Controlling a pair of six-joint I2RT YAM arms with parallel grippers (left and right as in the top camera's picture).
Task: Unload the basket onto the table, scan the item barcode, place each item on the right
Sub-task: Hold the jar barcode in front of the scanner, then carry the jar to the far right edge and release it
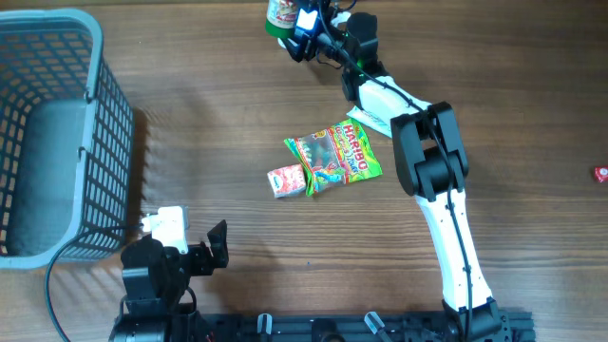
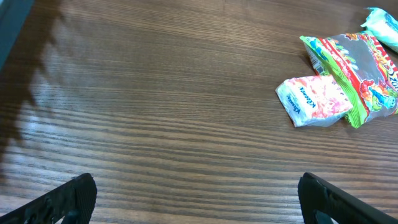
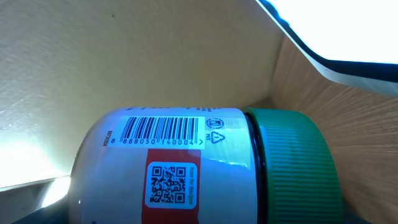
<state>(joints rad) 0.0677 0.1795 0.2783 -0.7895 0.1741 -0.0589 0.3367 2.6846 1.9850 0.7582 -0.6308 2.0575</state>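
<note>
**Jar in hand, scan not done yet**

The left tool [image 2: 196, 200] is wide apart and empty, by the table's [image 1: 218, 95] near edge. The right tool [image 1: 306, 28] clamps the jar [image 3: 186, 168] at the far edge, barcode [image 3: 160, 130] showing.

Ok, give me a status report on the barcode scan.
Left end effector open, empty. Right end effector holding the green-capped bottle. Barcode faces the right wrist camera, unobstructed. Snack packets mid-table, touching.
</note>
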